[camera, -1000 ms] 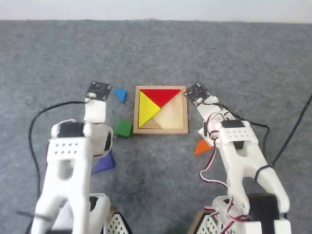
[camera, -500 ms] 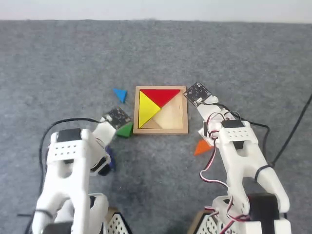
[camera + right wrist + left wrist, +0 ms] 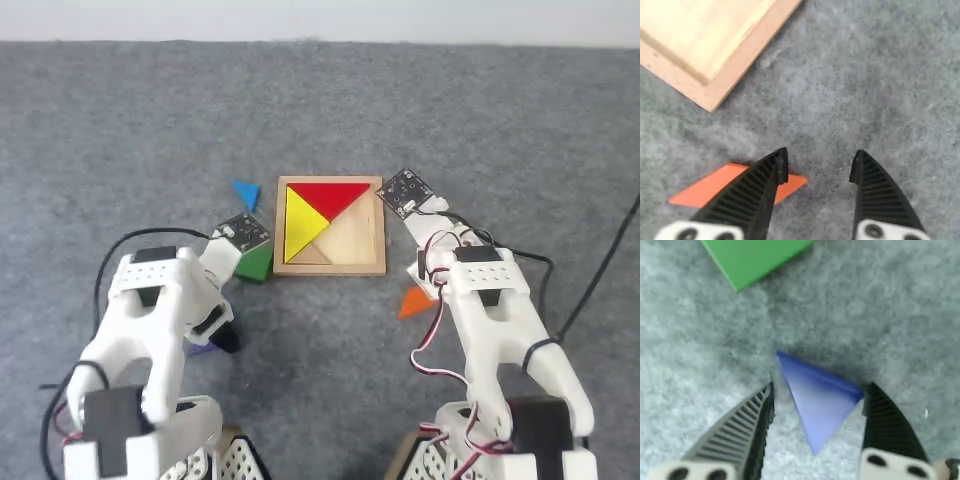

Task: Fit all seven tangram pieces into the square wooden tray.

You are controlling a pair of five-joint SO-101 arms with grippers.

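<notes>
Tray (image 3: pixel 330 270) sits mid grey surface (image 3: pixel 470 110). Red triangle (image 3: pixel 328 194) and yellow triangle (image 3: pixel 298 222) seated inside. Green piece (image 3: pixel 257 265) just beside tray's left edge. Small blue triangle (image 3: pixel 246 192) near its far left corner. Orange piece (image 3: pixel 414 302) near its near right corner. Violet triangle (image 3: pixel 820 395) flat on surface between fingers of my left hand (image 3: pixel 819 389), fingers apart, not clamped. My right hand (image 3: pixel 820 155) also apart, holding nothing, one finger over orange piece.

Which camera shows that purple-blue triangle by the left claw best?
The left wrist view: the purple-blue triangle sits inside the open left claw. In the high view the left arm covers all but a sliver. The right wrist view faces the orange piece and tray corner.
</notes>
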